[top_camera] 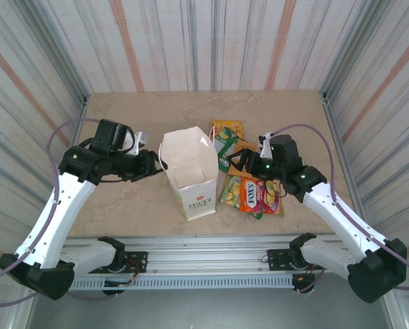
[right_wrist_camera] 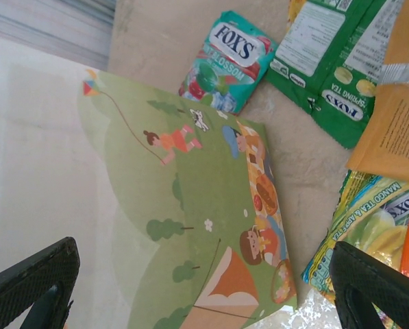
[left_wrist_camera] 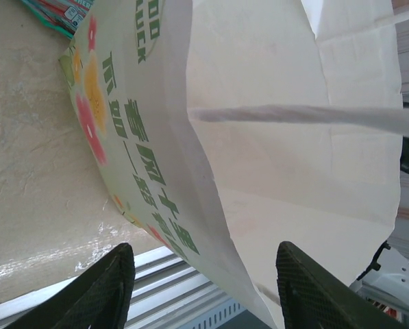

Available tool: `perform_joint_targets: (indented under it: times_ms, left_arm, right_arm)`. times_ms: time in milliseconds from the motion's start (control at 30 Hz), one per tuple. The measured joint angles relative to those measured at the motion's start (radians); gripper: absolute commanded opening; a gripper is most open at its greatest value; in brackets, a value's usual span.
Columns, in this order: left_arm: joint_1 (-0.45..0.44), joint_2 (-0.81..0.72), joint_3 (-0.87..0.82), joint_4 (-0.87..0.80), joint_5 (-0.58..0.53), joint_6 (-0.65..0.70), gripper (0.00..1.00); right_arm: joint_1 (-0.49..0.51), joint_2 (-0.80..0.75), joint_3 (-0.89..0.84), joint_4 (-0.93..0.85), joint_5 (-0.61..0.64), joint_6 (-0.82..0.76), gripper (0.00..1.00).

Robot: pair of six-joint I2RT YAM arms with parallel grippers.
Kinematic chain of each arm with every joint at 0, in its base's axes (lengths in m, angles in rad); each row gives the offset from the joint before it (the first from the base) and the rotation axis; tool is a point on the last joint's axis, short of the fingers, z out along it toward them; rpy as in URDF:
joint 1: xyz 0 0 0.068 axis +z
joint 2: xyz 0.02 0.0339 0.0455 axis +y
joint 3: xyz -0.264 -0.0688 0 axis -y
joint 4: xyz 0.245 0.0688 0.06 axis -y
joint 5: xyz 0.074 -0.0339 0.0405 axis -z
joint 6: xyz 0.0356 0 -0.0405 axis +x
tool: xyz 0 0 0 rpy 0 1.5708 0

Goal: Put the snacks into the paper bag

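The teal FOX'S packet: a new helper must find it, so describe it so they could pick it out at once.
Find the white paper bag standing mid-table. In the right wrist view, the teal packet lies just beyond the bag's green illustrated side, left of the dark green packets. It alone is teal, with a white FOX'S label.

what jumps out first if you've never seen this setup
A white paper bag stands open at the middle of the table, between the two arms. Close on its right lies a bright heap of snack packets in green, orange and yellow. The left arm's fingers straddle the bag's edge, spread apart.
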Motion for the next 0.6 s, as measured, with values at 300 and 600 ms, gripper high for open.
perform_joint_targets:
  times_ms: [300, 600]
  left_arm:
    - [0.000, 0.059, -0.026, 0.053, -0.019, -0.035, 0.27]
    - [0.050, 0.105, 0.070, -0.035, -0.058, 0.032, 0.06]
  right_arm:
    - [0.056, 0.058, -0.041, 0.090, 0.015, 0.033, 0.94]
    - [0.142, 0.189, -0.060, 0.246, 0.016, 0.082, 0.94]
